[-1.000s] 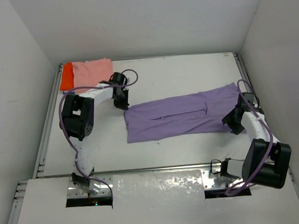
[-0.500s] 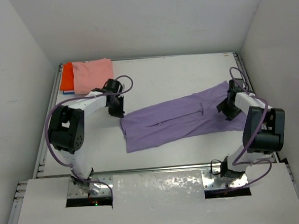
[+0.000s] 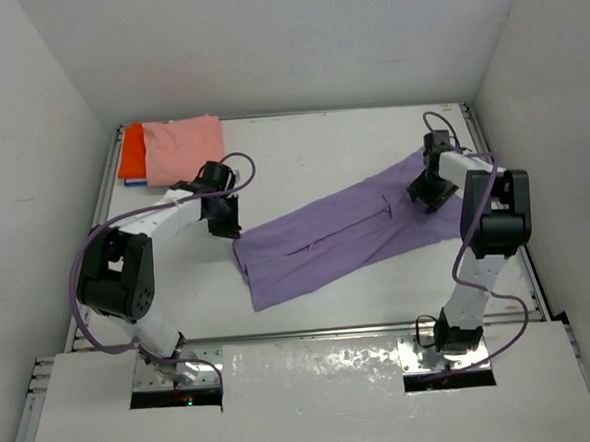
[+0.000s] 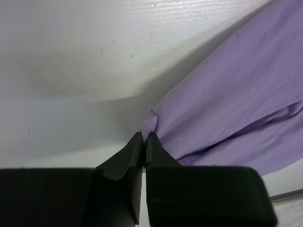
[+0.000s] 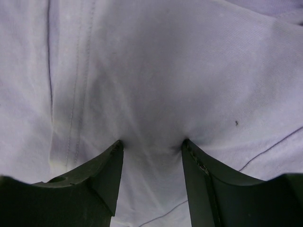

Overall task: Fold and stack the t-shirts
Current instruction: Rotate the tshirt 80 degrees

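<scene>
Your left gripper (image 4: 143, 138) pinches the limp lavender shirt (image 3: 346, 233) by its corner at centre frame; your right gripper (image 5: 151, 144), half-spread, bunches soft cloth. Grip corners, since it likely sags.

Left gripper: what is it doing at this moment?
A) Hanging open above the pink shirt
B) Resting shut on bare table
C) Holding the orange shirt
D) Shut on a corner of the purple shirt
D: the left gripper has its jaws pinched together on a corner of the purple shirt.
</scene>
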### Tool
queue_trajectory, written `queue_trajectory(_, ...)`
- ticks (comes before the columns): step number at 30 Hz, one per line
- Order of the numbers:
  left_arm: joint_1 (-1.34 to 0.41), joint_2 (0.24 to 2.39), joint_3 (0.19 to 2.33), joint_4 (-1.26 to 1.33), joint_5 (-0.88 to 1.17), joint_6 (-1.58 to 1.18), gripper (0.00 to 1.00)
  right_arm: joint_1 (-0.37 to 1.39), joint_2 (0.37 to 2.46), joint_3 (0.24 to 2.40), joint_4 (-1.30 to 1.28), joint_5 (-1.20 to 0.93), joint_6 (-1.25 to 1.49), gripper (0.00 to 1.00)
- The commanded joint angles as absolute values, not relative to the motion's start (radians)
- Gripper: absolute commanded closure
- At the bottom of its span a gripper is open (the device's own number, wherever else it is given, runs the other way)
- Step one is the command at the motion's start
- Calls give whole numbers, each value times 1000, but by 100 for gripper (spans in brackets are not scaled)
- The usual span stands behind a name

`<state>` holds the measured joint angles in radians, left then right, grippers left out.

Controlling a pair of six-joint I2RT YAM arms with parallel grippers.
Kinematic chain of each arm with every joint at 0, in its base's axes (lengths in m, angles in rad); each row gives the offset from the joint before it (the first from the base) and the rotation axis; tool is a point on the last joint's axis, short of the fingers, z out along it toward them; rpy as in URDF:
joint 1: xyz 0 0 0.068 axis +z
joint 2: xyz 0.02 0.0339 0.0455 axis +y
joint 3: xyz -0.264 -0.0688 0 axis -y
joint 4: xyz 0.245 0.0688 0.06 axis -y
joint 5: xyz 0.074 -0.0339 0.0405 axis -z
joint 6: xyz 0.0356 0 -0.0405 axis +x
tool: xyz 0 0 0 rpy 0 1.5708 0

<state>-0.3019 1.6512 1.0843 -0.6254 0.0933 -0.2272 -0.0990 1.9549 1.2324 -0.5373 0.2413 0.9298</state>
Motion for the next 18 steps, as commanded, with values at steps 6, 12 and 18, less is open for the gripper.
queue_trajectory(6, -308, 1580, 1045, -673, 84, -278, 100, -17, 2222, 1590, -477, 103, 832, 49)
queue_trajectory(12, -314, 1529, 983, -650, 182, -386, 98, -8, 2492, 1991, -558, -82, 689, 48)
queue_trajectory(18, -333, 1491, 951, -638, 250, -466, 94, 29, 2577, 2100, -476, -204, 670, 42)
